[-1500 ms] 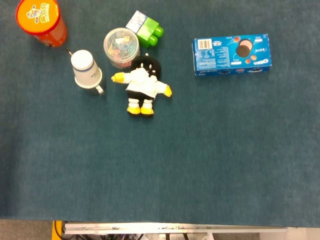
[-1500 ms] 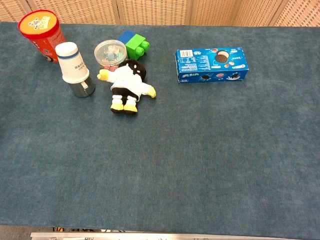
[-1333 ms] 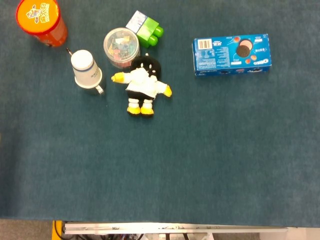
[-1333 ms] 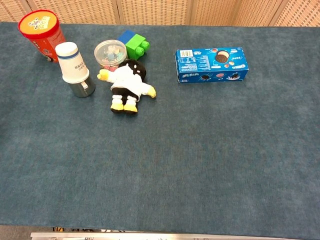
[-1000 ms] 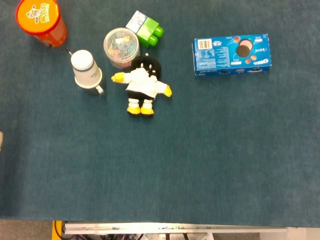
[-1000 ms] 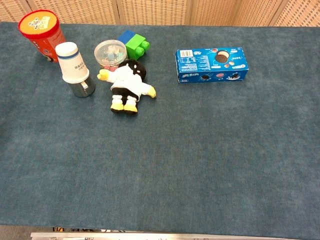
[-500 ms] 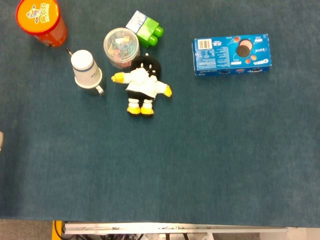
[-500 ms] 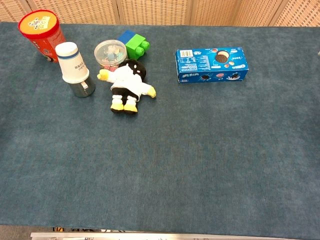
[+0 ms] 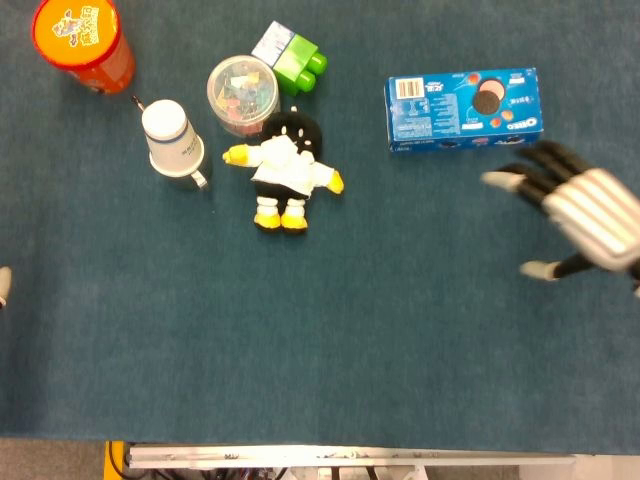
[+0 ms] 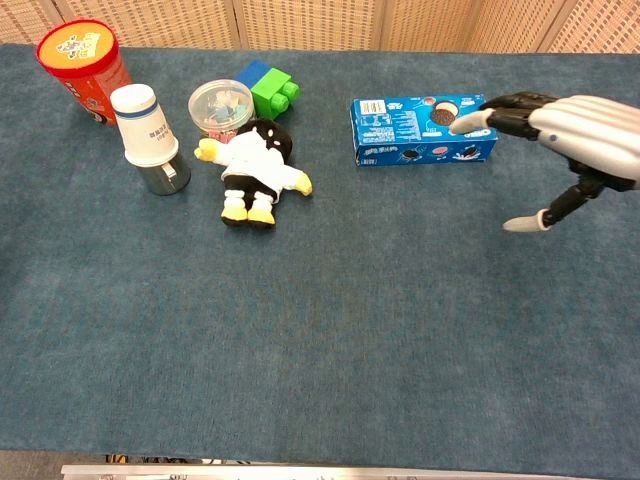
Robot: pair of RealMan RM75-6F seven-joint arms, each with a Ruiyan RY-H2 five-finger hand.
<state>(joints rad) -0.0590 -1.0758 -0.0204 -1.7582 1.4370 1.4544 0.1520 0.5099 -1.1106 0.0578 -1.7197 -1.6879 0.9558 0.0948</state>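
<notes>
One right hand [image 9: 580, 212] spread beside one cookie box [image 9: 464, 109] — apart.

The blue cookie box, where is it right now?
The blue cookie box lies flat toward the far right of the table in the head view, right of the plush doll, with the right hand open just beside it.

Head view looks straight down, chest view perhaps slanted; both share the table [image 9: 400, 330]

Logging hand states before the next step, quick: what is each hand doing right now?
Left hand: only a sliver shows at the frame edge; cannot be told.
Right hand: open, fingers spread, holding nothing, beside the blue cookie box.
</notes>
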